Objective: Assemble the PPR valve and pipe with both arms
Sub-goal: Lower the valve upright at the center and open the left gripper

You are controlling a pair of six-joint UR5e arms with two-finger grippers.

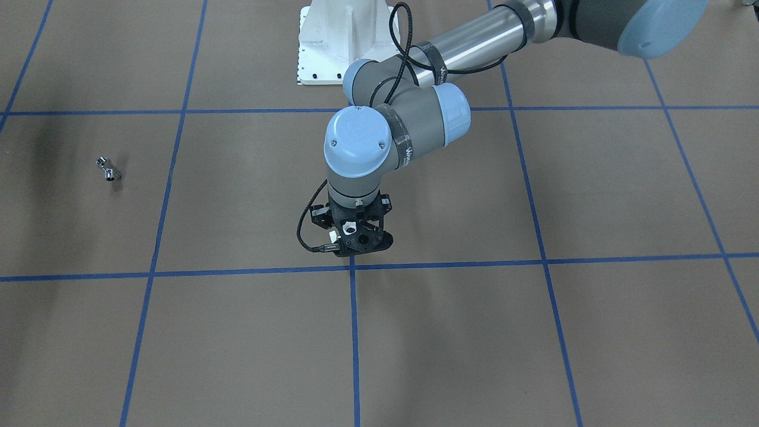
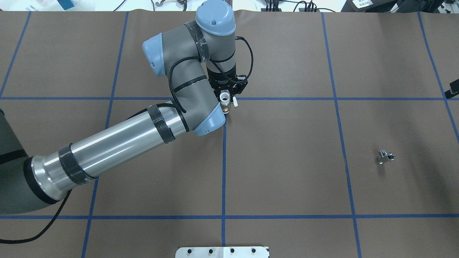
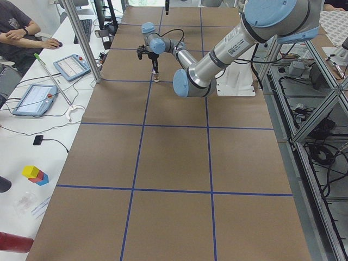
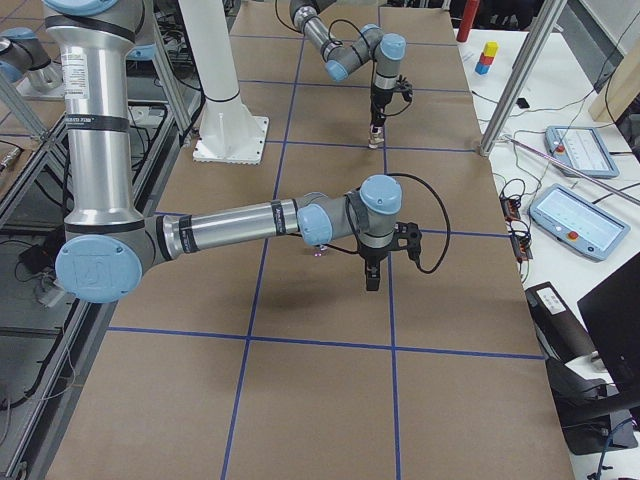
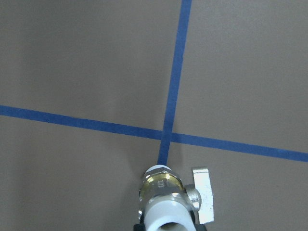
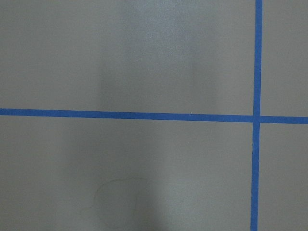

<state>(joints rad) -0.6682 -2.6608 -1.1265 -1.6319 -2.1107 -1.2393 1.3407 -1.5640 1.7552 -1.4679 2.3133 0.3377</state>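
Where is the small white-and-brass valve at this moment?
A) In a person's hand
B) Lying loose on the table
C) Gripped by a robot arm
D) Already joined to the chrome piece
C: the left gripper is shut on the PPR valve, while the pipe lies by itself on the table, well apart.

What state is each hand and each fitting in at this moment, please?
PPR valve: upright, white collar on top, gripped over a tape crossing.
left hand: shut on the PPR valve.
pipe: lying loose on the table, far from both hands.
right hand: pointing down above the table; cannot tell whether open or shut.
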